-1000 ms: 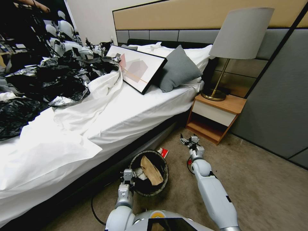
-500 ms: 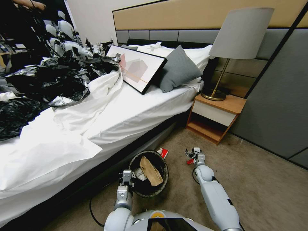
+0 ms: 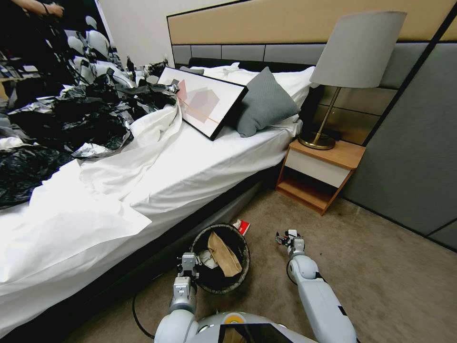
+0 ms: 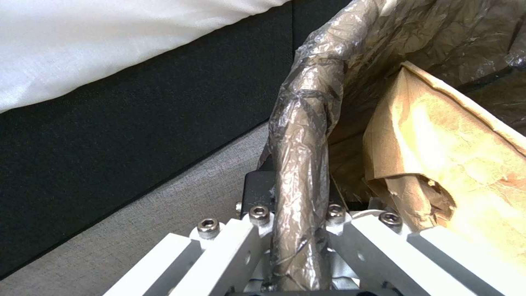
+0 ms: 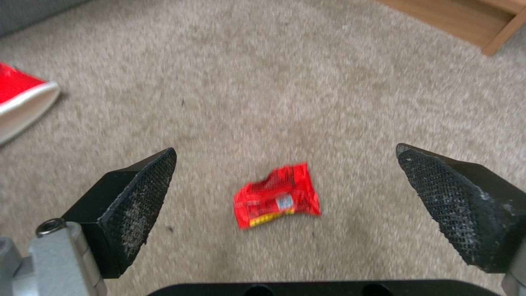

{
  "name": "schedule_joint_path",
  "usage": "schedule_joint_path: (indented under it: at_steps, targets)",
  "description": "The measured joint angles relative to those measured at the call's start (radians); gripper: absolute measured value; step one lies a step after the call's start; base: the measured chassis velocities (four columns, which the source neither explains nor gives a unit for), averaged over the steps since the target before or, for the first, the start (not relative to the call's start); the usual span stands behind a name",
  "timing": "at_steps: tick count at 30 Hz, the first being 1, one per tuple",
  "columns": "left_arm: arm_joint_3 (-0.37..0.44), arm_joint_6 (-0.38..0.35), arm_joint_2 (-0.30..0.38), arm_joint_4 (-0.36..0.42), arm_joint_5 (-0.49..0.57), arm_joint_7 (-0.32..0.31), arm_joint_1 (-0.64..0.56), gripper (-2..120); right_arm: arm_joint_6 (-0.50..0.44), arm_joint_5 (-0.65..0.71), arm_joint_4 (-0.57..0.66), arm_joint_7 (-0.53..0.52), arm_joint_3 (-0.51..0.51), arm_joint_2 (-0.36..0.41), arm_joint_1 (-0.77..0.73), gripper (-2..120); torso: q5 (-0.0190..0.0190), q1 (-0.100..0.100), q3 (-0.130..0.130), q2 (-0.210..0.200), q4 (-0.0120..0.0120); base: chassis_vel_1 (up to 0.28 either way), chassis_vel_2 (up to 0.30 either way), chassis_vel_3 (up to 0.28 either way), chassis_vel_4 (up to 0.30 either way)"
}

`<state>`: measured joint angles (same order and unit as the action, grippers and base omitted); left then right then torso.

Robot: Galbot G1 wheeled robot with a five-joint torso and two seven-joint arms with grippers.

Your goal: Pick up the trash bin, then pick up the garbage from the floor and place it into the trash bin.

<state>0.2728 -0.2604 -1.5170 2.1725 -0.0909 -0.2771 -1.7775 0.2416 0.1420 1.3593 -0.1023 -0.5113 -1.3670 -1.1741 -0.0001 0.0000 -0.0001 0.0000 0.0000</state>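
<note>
Head view, lower centre-left of the frame: your left pincer (image 3: pixel 189 267) is clamped on the rim of the trash bin (image 3: pixel 240 276), which sits on the carpet just beside the bed (image 3: pixel 200 166). In the left wrist view you can see the bagged rim running between the jaws, with a tan paper bag (image 4: pixel 449 164) inside the bin. That bag liner is slick and loosely folded; if the grip is on plastic more than on the rim, the bin could slide or tip when you move the arm.

Further right, a red-and-white packet (image 3: pixel 243 225) lies on the floor just beyond the bin.

Right of that, lower centre-right of the frame, your right pincer (image 3: pixel 287 237) hangs over the carpet with its jaws wide apart. In the right wrist view a small red wrapper (image 5: pixel 277 200) lies flat on the carpet, between the two fingertips (image 5: pixel 144 187) and below them. It is thin and flat, so I judge the pads may close above it and miss, or drag it along the pile. Come down too far and the tips dig into the carpet.
</note>
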Motion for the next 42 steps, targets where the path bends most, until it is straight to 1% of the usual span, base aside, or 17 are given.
schedule_joint_path:
  at_steps: [12, 14, 16, 17, 20, 21, 23, 24, 25, 27, 29, 30, 33, 42]
  targets:
    - [-0.004, 0.000, -0.001, 0.000, -0.002, 0.000, -0.001, 1, -0.021, 0.018, -0.098, 0.012, 0.002, -0.005, 0.052, 100, 0.0000, 0.000, 0.000, 0.000, 0.0000, 0.000, 0.000, 0.000, 0.000]
    - [-0.004, 0.000, -0.001, 0.000, -0.002, 0.000, -0.001, 1, -0.022, 0.019, -0.099, 0.012, 0.002, -0.005, 0.053, 100, 0.0001, 0.000, 0.000, 0.000, 0.0000, 0.000, 0.000, 0.000, 0.000]
    - [-0.003, 0.000, -0.002, -0.001, -0.004, 0.000, -0.001, 1, -0.012, 0.100, -0.123, 0.009, 0.003, -0.014, 0.074, 100, 0.0000, 0.000, 0.000, 0.000, 0.0000, 0.000, 0.000, 0.000, 0.000]
    - [-0.003, 0.000, -0.002, -0.001, -0.004, 0.000, -0.001, 1, -0.012, 0.100, -0.123, 0.009, 0.003, -0.014, 0.074, 100, 0.0000, 0.000, 0.000, 0.000, 0.0000, 0.000, 0.000, 0.000, 0.000]
    - [-0.002, 0.000, -0.001, -0.007, -0.004, -0.001, -0.001, 1, 0.009, 0.195, -0.126, -0.018, -0.003, -0.031, 0.078, 100, 0.0000, 0.000, 0.000, 0.000, 0.0001, 0.000, 0.000, 0.000, 0.000]
    - [-0.002, 0.000, -0.001, -0.007, -0.004, -0.001, -0.001, 1, 0.009, 0.195, -0.126, -0.018, -0.003, -0.031, 0.078, 100, 0.0000, 0.000, 0.000, 0.000, 0.0001, 0.000, 0.000, 0.000, 0.000]
    - [-0.002, 0.000, -0.003, -0.012, -0.005, -0.001, 0.002, 1, 0.037, 0.265, -0.117, -0.057, -0.013, -0.048, 0.079, 100, -0.0001, 0.000, 0.000, 0.000, -0.0001, 0.000, 0.000, 0.000, 0.000]
    - [-0.005, 0.000, -0.004, -0.018, -0.005, -0.001, 0.005, 1, 0.051, 0.316, -0.110, -0.094, -0.021, -0.067, 0.083, 100, -0.0001, 0.000, 0.000, 0.000, -0.0001, 0.000, 0.000, 0.000, 0.000]
    - [-0.007, 0.000, -0.005, -0.021, -0.006, -0.001, 0.006, 1, 0.059, 0.336, -0.106, -0.112, -0.026, -0.077, 0.086, 100, 0.0000, 0.000, 0.000, 0.000, 0.0001, 0.000, 0.000, 0.000, 0.000]
    - [-0.008, 0.000, -0.005, -0.023, -0.007, -0.001, 0.007, 1, 0.065, 0.349, -0.102, -0.128, -0.033, -0.089, 0.089, 100, 0.0000, 0.000, 0.000, 0.000, 0.0001, 0.000, 0.000, 0.000, 0.000]
    - [-0.012, 0.000, -0.006, -0.027, -0.009, -0.001, 0.007, 1, 0.072, 0.366, -0.096, -0.168, -0.050, -0.125, 0.095, 100, -0.0001, 0.000, 0.000, 0.000, 0.0001, 0.000, 0.000, 0.000, 0.000]
    - [-0.012, 0.000, -0.006, -0.027, -0.009, -0.001, 0.007, 1, 0.072, 0.366, -0.096, -0.168, -0.050, -0.125, 0.095, 100, -0.0001, 0.000, 0.000, 0.000, 0.0001, 0.000, 0.000, 0.000, 0.000]
    - [-0.011, 0.000, -0.005, -0.026, -0.009, -0.001, 0.006, 1, 0.074, 0.368, -0.095, -0.183, -0.077, -0.157, 0.100, 100, -0.0002, 0.000, 0.000, 0.000, 0.0001, 0.000, 0.000, 0.000, 0.000]
    - [-0.009, 0.002, -0.001, -0.022, -0.008, -0.001, 0.000, 1, 0.054, 0.385, -0.127, -0.171, -0.110, -0.162, 0.114, 100, 0.0000, 0.000, 0.000, 0.000, 0.0000, 0.000, 0.000, 0.000, 0.000]
